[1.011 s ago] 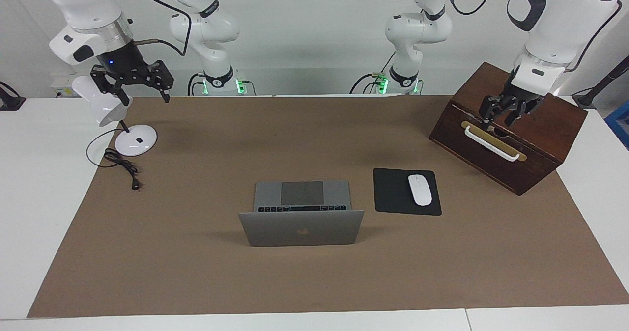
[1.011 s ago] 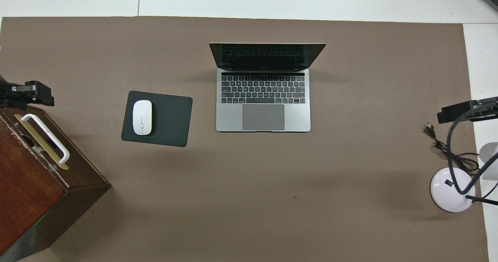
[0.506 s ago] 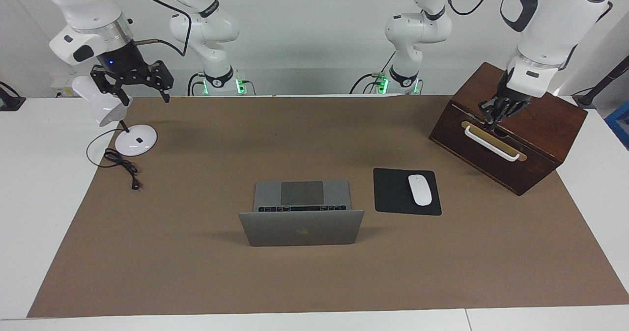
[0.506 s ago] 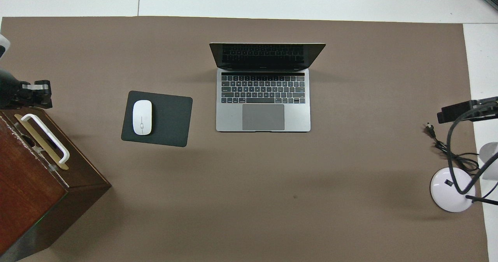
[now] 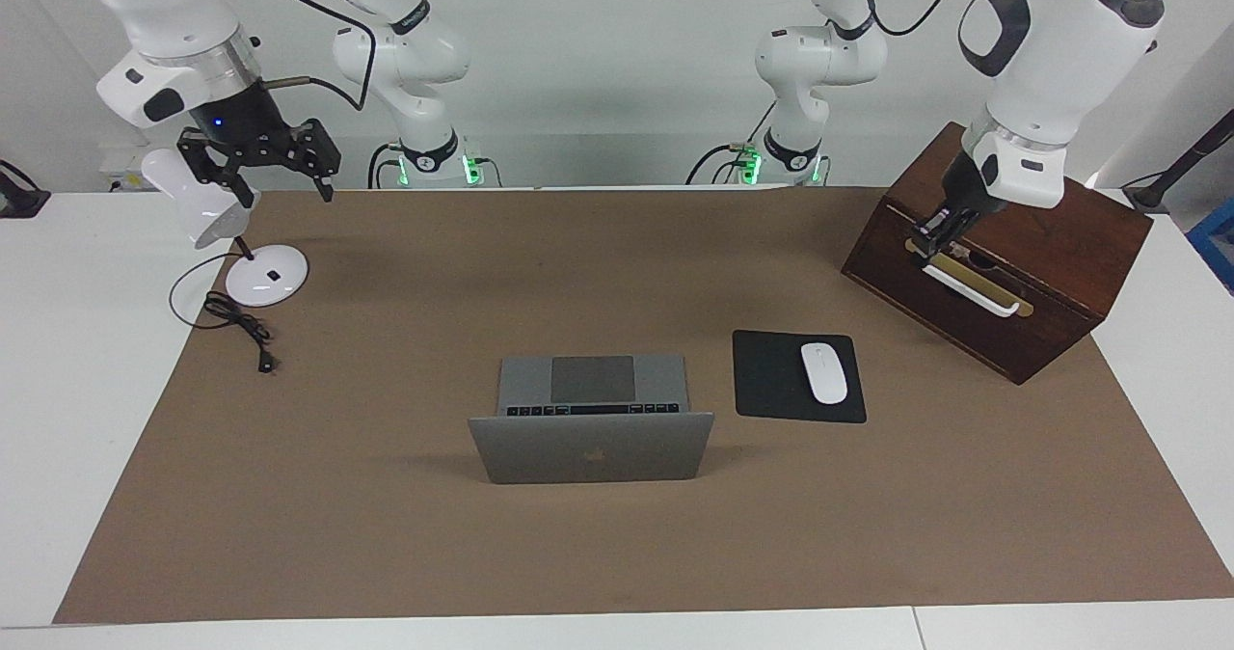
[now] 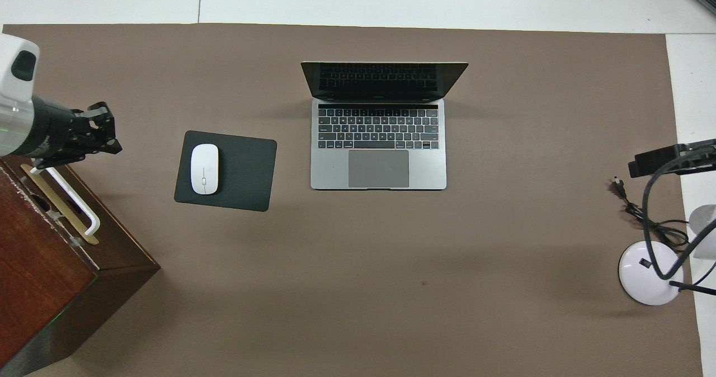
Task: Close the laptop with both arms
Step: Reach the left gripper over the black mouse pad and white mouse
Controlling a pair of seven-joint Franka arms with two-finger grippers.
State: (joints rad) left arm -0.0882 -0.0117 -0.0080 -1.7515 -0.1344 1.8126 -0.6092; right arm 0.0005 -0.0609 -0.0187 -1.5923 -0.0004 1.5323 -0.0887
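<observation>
Two white jointed arms are in view, and neither is at the thin silver-grey metal laptop [image 5: 592, 419] yet. It sits open in the middle of the brown mat [image 5: 617, 554], lid upright with its dark logo facing away from the robots, black keyboard and grey trackpad exposed.

The left gripper [image 5: 937, 232] has changed most within the last second: its fingers, spread a moment ago, have come together, empty, and the wrist has swung so that the gripper now points out from the dark wooden box [image 5: 1051, 235], just over the box's white handle [image 5: 969, 288]. In the overhead view the left gripper [image 6: 103, 133] has slid out toward the black mouse pad [image 6: 240, 170] with its white mouse [image 6: 204, 168]. I judge this as the start of its reach toward the laptop.

The right gripper [image 5: 280, 170] has not moved; it hangs with fingers spread wide, holding nothing, above the white desk lamp [image 5: 260, 279] at the right arm's end of the table, waiting.

Closing has not begun; both arms must still travel to the lid.
</observation>
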